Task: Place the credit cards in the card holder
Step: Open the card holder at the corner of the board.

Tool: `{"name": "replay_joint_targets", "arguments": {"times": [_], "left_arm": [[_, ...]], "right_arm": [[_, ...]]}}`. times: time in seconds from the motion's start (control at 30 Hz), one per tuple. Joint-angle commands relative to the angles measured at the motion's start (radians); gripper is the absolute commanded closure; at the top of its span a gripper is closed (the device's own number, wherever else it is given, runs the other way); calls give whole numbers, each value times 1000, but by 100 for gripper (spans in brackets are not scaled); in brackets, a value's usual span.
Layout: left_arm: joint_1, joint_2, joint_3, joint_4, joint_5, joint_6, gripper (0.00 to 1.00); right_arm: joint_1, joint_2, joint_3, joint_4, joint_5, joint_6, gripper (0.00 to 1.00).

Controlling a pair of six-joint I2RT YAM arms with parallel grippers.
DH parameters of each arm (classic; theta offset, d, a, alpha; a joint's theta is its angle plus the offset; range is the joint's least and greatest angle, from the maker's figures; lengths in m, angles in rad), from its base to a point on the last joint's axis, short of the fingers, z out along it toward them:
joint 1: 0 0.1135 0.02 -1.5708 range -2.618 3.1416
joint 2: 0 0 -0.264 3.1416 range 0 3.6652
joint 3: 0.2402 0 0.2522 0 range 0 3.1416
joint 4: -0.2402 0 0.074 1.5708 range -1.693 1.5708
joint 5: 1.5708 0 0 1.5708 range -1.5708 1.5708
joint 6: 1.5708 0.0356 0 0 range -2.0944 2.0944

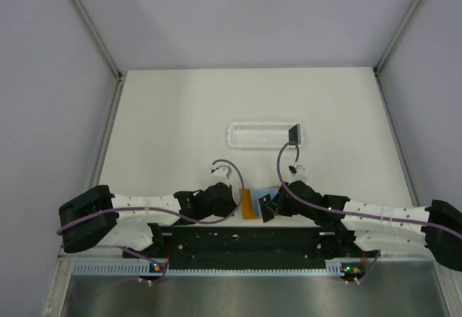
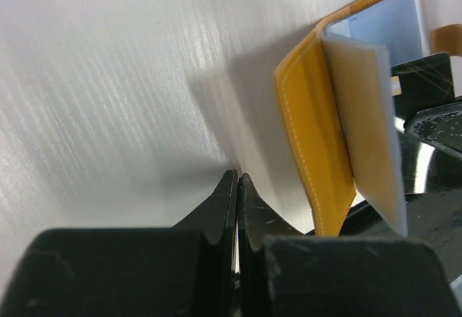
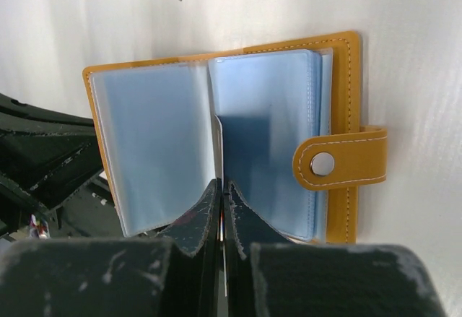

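Observation:
The card holder (image 1: 249, 203) lies open on the table between the two grippers, orange cover down, pale blue sleeves (image 3: 159, 144) up, and its snap tab (image 3: 339, 162) to the right. My right gripper (image 3: 221, 182) is shut on a credit card (image 3: 219, 140), seen edge-on, with its top edge at the holder's middle fold. The same dark card (image 2: 426, 75) shows behind the raised sleeves in the left wrist view. My left gripper (image 2: 237, 175) is shut with nothing in it, its tips low over the table just left of the holder's orange cover (image 2: 310, 129). Another dark card (image 1: 294, 133) stands in the white tray.
A long white slotted tray (image 1: 253, 135) lies further back on the table, beyond the holder. The black base plate (image 1: 238, 241) of the arms runs along the near edge. Grey walls and metal frame posts (image 1: 90, 24) enclose the table on both sides.

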Motion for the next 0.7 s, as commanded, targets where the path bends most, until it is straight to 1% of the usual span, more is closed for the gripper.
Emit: {"name": "replay_joint_targets", "arguments": {"times": [0.0,0.03,0.13,0.27,0.3,0.4,0.5,0.6,0.67], "left_arm": [[-3,-29,69,-36,-38,44,100],[-3,-52,84,-74,-50,50,100],[-3,-125,133,-83,-82,86,100],[-3,-152,215,-48,-50,145,100],[-3,-146,233,-7,-29,156,100],[-3,-86,268,76,43,181,100],[-4,15,316,86,76,181,100],[-10,104,321,128,112,170,100],[-15,143,327,127,123,164,100]], "right_arm": [[12,-48,-22,-97,86,45,100],[12,-54,-22,-104,92,50,100],[12,-56,-22,-110,103,58,100],[14,-50,-22,-111,101,65,100],[14,-48,-25,-110,103,67,100],[14,-51,-31,-111,104,72,100],[12,-58,-36,-108,104,76,100],[14,-61,-39,-108,103,78,100],[14,-64,-43,-110,103,76,100]]}}
